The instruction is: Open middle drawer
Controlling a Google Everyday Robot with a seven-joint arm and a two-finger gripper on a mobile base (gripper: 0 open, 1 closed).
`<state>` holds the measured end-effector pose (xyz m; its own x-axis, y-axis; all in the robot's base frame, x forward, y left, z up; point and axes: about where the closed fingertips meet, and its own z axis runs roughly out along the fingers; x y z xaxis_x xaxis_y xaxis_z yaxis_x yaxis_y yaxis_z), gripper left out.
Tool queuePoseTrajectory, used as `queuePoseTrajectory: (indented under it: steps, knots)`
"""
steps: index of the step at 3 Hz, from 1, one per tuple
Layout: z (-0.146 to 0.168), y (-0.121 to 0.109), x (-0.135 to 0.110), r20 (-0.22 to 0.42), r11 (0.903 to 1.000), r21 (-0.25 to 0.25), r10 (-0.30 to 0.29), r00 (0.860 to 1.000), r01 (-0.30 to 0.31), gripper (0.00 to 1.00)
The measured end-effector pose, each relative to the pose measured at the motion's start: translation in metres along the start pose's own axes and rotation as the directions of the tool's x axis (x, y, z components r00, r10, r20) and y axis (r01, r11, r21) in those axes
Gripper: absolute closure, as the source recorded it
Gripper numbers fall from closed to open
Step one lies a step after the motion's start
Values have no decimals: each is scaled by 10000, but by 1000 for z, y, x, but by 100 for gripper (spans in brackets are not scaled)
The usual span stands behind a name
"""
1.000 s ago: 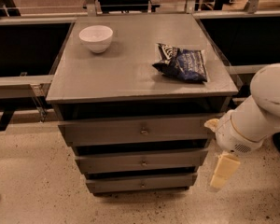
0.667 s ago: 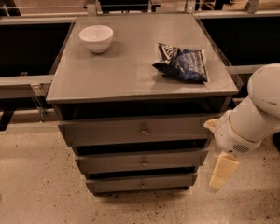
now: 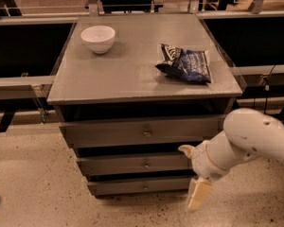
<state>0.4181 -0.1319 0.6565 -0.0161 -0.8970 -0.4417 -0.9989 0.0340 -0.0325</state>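
The grey cabinet has three drawers, all shut. The middle drawer has a long flat front with a small round knob at its centre. It lies between the taller top drawer and the narrow bottom drawer. My gripper is on the white arm at the right, in front of the right end of the middle drawer. Its two cream fingers are spread apart and hold nothing. It is right of the knob and not touching it.
A white bowl and a dark blue snack bag lie on the cabinet top. Dark bins and metal rails flank the cabinet on both sides. Speckled floor lies in front.
The arm and gripper have moved left and down, from beside the cabinet's right edge to in front of the middle drawer's right end. The drawers have not moved.
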Motion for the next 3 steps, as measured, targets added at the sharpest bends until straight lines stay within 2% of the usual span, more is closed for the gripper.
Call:
queuePoseTrajectory:
  steps: [1,2,3]
  knots:
    - [31,-3,-3,324,9964,434,-748,9967,734,0]
    - [31,-6,-3,324,9957,554,-766,9965,747,0]
    - [42,-8,1,-537,9904,873,-1023,9933,1068,0]
